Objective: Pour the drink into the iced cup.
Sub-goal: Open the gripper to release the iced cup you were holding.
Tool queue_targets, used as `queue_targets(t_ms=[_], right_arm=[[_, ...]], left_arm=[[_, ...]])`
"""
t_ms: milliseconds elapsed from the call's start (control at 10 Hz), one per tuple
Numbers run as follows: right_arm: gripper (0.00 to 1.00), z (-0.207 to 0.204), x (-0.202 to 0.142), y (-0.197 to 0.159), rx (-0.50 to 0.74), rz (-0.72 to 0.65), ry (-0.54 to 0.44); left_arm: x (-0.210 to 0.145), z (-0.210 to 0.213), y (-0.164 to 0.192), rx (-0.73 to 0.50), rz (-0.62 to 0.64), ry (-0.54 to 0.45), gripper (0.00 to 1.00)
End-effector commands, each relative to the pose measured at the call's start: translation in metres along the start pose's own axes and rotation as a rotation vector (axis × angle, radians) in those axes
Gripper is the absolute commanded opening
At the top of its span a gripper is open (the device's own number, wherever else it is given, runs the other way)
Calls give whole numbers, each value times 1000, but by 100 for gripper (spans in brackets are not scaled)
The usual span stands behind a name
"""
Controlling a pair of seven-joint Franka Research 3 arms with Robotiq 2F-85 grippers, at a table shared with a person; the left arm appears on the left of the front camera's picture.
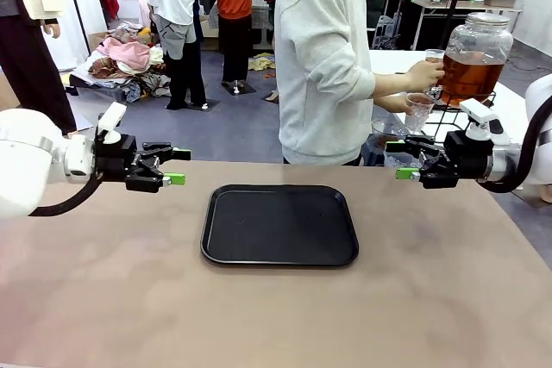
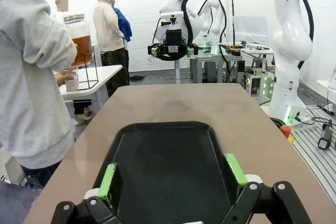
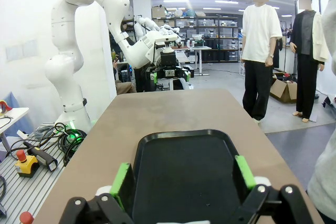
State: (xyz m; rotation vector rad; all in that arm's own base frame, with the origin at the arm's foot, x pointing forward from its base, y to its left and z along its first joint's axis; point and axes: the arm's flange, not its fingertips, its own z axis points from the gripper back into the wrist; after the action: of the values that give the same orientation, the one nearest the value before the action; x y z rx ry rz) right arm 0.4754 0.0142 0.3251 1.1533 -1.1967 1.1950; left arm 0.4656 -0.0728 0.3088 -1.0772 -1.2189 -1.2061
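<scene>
Leftmost, the left gripper [image 1: 175, 166] hangs above the table [image 1: 103, 282] with its jaws spread wide and nothing between them; it touches nothing. From its own wrist camera its green pads [image 2: 108, 179] frame the near end of the tray [image 2: 168, 171] below. That tray [image 1: 279, 224], black and shallow with rounded corners, lies flat near the middle of the brownish tabletop, between the two arms and apart from both.

Behind the far edge of the table stands a person in a pale grey sweatshirt [image 1: 323, 58], turned toward a white side table [image 1: 397, 62] at the right. One hand [image 1: 424, 75] reaches up to the big glass jar [image 1: 477, 56], which sits on a black wire stand under a metal lid; the drink [image 1: 471, 73], an amber-brown liquid, fills its lower part. The other hand holds a clear cup [image 1: 418, 112] just below the jar's front. Whether liquid is running into the cup cannot be told.

On the right, the right gripper [image 1: 405, 161] hovers above the table's edge, fingers wide apart and empty, pointing toward the tray.

Farther back, clothed mannequins stand on a grey floor beside heaps of clothing.
</scene>
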Motion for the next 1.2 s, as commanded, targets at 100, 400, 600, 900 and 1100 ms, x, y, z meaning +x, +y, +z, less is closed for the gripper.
queue_targets(t_ms=[100,400,600,900,1100], right_arm=[[100,-1,3,-1,2,-2,1],[100,-1,3,-1,2,-2,1],[100,-1,3,-1,2,-2,1],[100,-1,3,-1,2,-2,1],[100,-1,3,-1,2,-2,1]], left_arm=[[1,-1,-1,-1,-2,0,100],[1,-1,-1,-1,-2,0,100],[1,-1,-1,-1,-2,0,100],[1,-1,-1,-1,-2,0,100],[1,-1,-1,-1,-2,0,100]])
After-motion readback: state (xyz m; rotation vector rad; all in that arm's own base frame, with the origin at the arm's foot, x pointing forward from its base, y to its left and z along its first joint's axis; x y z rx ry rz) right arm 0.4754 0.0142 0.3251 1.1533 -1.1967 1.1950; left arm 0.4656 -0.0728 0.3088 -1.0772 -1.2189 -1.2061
